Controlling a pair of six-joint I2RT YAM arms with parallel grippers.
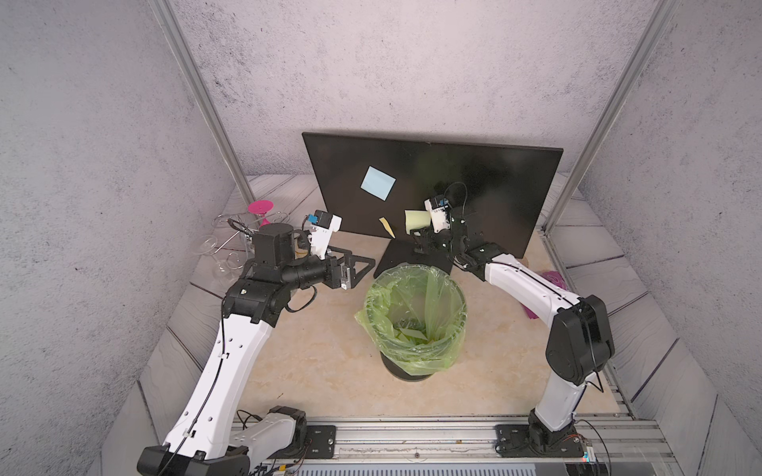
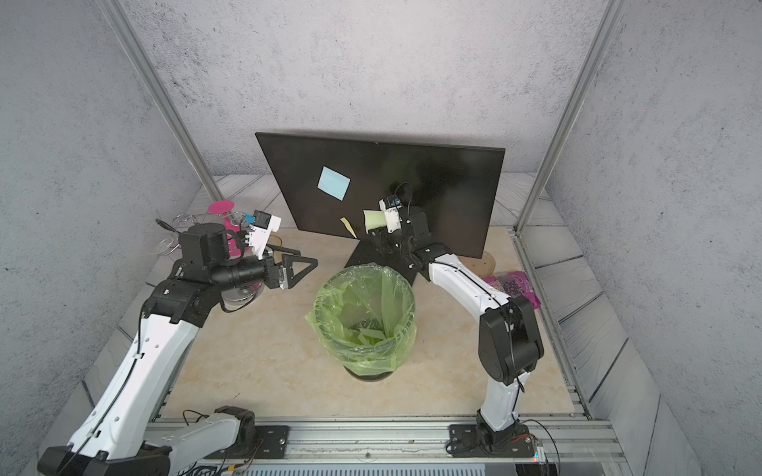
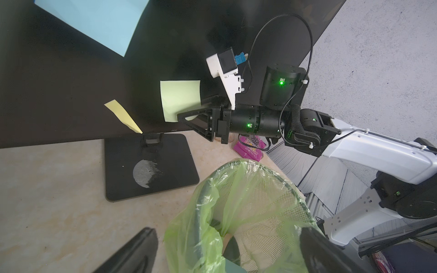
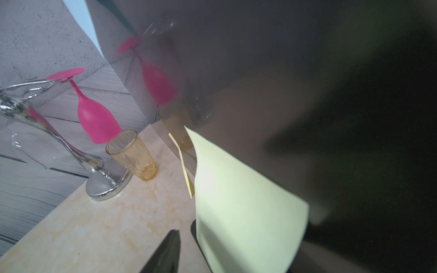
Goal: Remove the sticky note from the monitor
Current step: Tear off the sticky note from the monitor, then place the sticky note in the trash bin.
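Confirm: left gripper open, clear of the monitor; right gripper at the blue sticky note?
Wrong note. The left gripper is open, clear of the monitor, but the right gripper is at the pale green note, not the blue note; the left wrist view shows it.

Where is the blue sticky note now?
In both top views the blue sticky note is stuck on the monitor, left of centre, above the yellow note.

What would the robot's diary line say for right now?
right gripper: jaws at lower edge of green sticky note, grip unclear | left gripper: open, empty | monitor: blue sticky note, yellow sticky note also on it
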